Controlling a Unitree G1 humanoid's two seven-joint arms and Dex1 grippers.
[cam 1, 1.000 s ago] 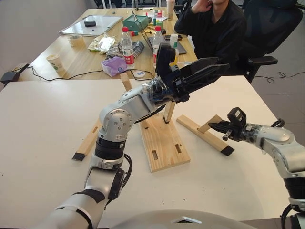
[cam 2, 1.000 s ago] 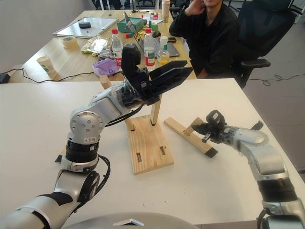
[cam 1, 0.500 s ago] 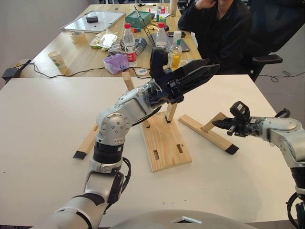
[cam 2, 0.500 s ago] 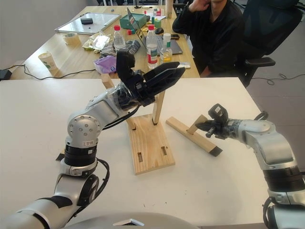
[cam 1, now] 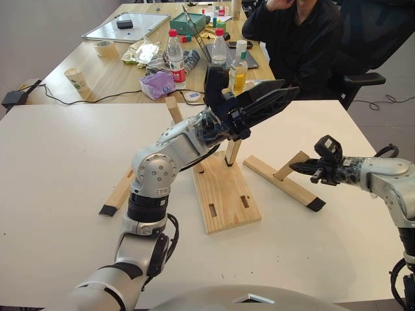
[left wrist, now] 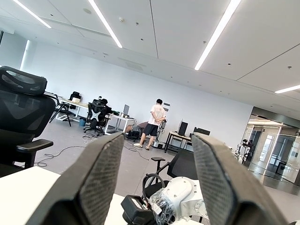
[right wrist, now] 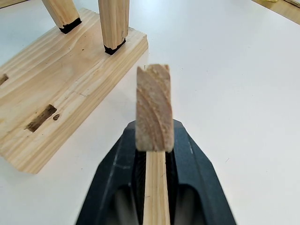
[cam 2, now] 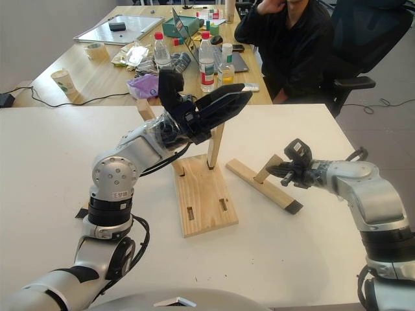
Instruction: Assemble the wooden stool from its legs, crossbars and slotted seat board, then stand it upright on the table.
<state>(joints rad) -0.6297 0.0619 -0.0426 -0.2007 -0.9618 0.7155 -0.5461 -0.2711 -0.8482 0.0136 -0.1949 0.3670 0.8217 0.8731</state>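
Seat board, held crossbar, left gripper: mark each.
seat board (cam 1: 224, 188), left eye view, bare middle of its top face.
crossbar (right wrist: 153, 110), right wrist view, its end grain.
left gripper (cam 1: 290, 87), left eye view, midway between the open jaws' tips.

White table (cam 1: 58, 168). Seat board (cam 1: 224, 194) flat near centre, slots up. 1 left leg (cam 1: 120, 191) flat just left of board. 1 right leg (cam 1: 279, 181) flat just right of board, crossbar (cam 1: 290, 166) rising from it.
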